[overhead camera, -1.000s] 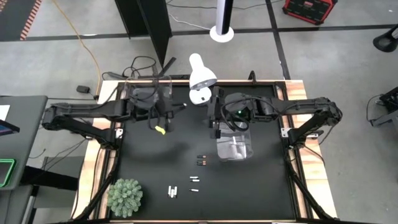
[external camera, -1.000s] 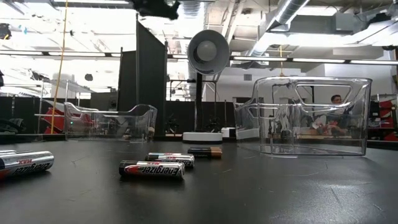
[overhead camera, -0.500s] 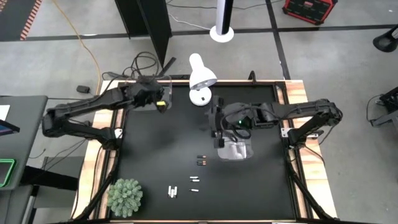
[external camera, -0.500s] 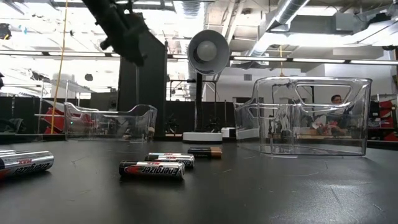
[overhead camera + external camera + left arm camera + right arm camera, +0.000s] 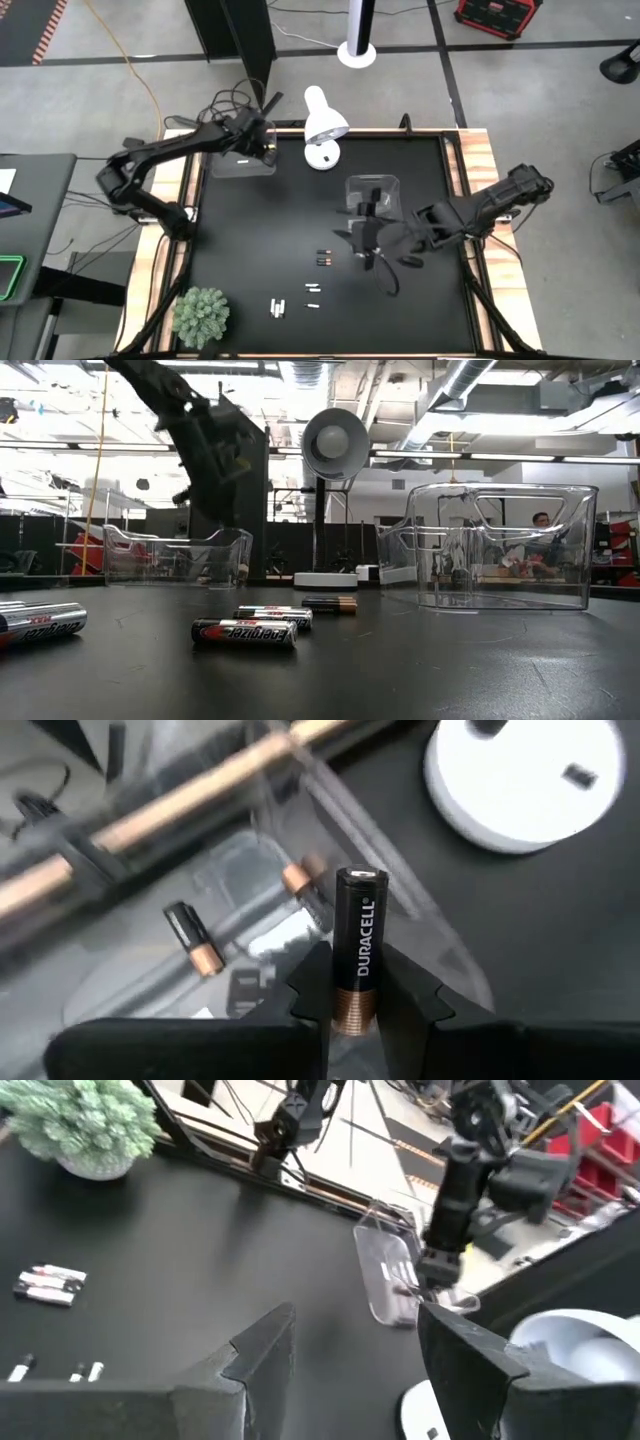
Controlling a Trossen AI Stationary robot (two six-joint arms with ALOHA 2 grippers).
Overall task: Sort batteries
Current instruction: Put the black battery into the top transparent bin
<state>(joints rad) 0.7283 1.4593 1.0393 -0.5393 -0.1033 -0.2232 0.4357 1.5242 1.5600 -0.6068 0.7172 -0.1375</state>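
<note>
My left gripper [image 5: 355, 988] hangs over the left clear bin [image 5: 240, 160] at the table's far left, shut on a black Duracell battery [image 5: 357, 935]. Two more copper-tipped batteries [image 5: 195, 940] lie on that bin's floor. My right gripper [image 5: 355, 1320] is open and holds nothing. It hovers mid-table [image 5: 362, 245], near side of the right clear bin [image 5: 373, 195]. Loose batteries lie on the mat: a dark group [image 5: 323, 258], a pale group [image 5: 277, 307] and small pale ones [image 5: 312, 296]. The low view shows them lying on their sides [image 5: 245, 632]. My left gripper pinches the Duracell battery between its two fingers at the copper-coloured end [image 5: 352, 1005]. The battery lies across the fingers, and its black end [image 5: 360, 878] sticks up out of the grip toward the wrist camera. It is lifted clear above the bin.
A white desk lamp [image 5: 322, 125] stands at the far edge between the two bins. A green pot plant [image 5: 201, 317] sits at the near left corner. Wooden rails [image 5: 480, 150] frame the black mat. The room behind shows through the right bin [image 5: 500, 545].
My left gripper has carried the battery from the mat's far-left area toward the far edge and now hangs over the left bin. My right gripper has left the right bin and swung toward the near edge, stopping beside the dark batteries.
</note>
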